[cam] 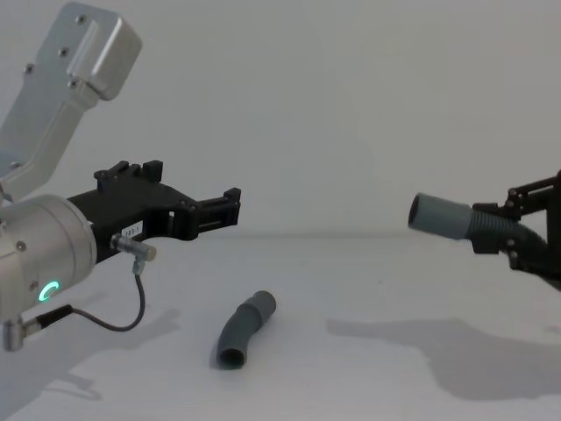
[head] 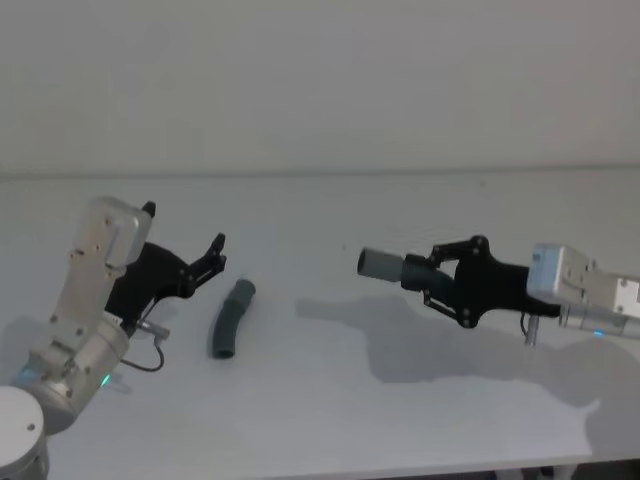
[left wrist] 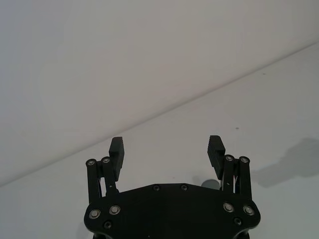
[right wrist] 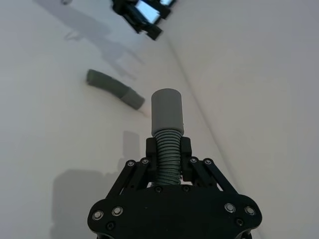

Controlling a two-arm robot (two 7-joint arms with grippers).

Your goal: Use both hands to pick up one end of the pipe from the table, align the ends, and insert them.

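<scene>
The right gripper (right wrist: 168, 149) is clamping its fingers around the ribbed body of one hose piece (right wrist: 167, 115). It is holding the piece in the air, with the smooth grey cuff sticking out beyond the fingertips. This gripper is hanging well to the right of the second hose piece (head: 228, 320), which is lying flat on the white table (head: 330, 430). The held cuff is pointing leftward toward that lying piece and is keeping well apart from it.

The left gripper (head: 185, 228) is hovering just to the left of the lying piece, raised above it and touching nothing. Its fingers (left wrist: 117, 149) are standing spread wide, with nothing between them. The lying piece is resting slightly bent, its wider cuff turned away from the robot and its other end facing the robot. In the right wrist view a small pale tip is showing at its cuff end. The right arm's shadow is falling on the table to the right of the lying piece.
</scene>
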